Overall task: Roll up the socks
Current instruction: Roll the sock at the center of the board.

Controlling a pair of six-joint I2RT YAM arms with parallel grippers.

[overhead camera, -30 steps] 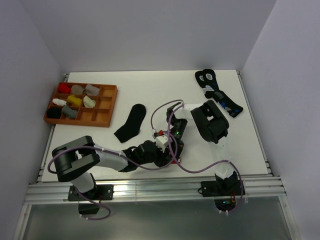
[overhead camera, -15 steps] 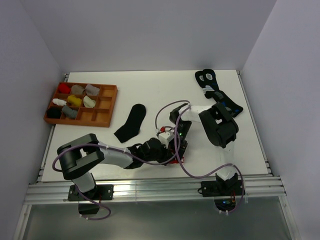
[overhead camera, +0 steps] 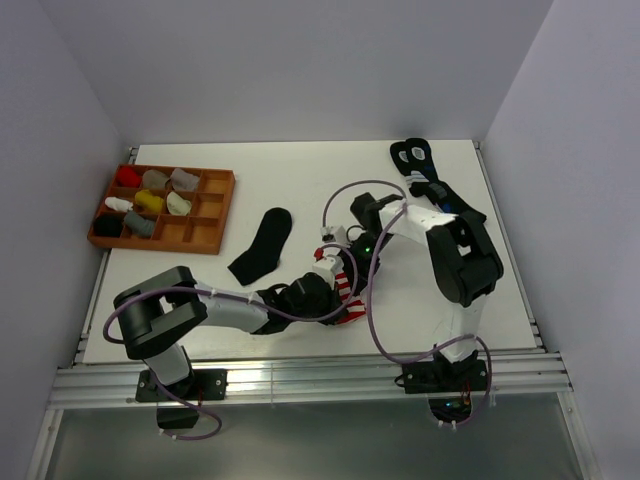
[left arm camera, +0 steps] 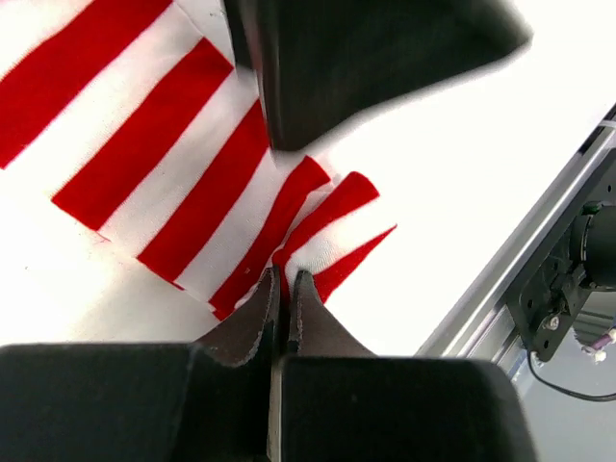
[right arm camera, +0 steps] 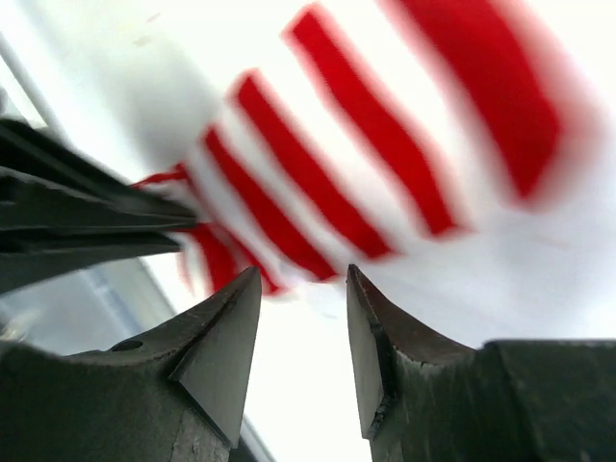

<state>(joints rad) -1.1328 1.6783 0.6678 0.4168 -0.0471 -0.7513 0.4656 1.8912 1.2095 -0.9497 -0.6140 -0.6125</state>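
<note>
The red-and-white striped sock (overhead camera: 346, 288) lies flat near the table's front middle. My left gripper (overhead camera: 335, 305) is shut on its near edge; in the left wrist view the fingertips (left arm camera: 262, 300) pinch a fold of the striped sock (left arm camera: 173, 192). My right gripper (overhead camera: 338, 262) hovers open and empty just above the sock's far end. In the right wrist view the striped sock (right arm camera: 327, 183) is blurred just beyond my right gripper (right arm camera: 303, 279). The plain black sock (overhead camera: 262, 245) lies flat to the left, apart from both grippers.
A brown compartment tray (overhead camera: 205, 232) with several small sock bundles stands at the back left. A dark pair with white rings and blue marks (overhead camera: 432, 188) lies at the back right. Purple cables (overhead camera: 370, 320) loop over the front of the table. The metal rail (left arm camera: 539, 260) marks the near edge.
My right arm's elbow has swung right and its gripper has drawn back from over the striped sock, uncovering more of it. My left gripper has closed on the sock.
</note>
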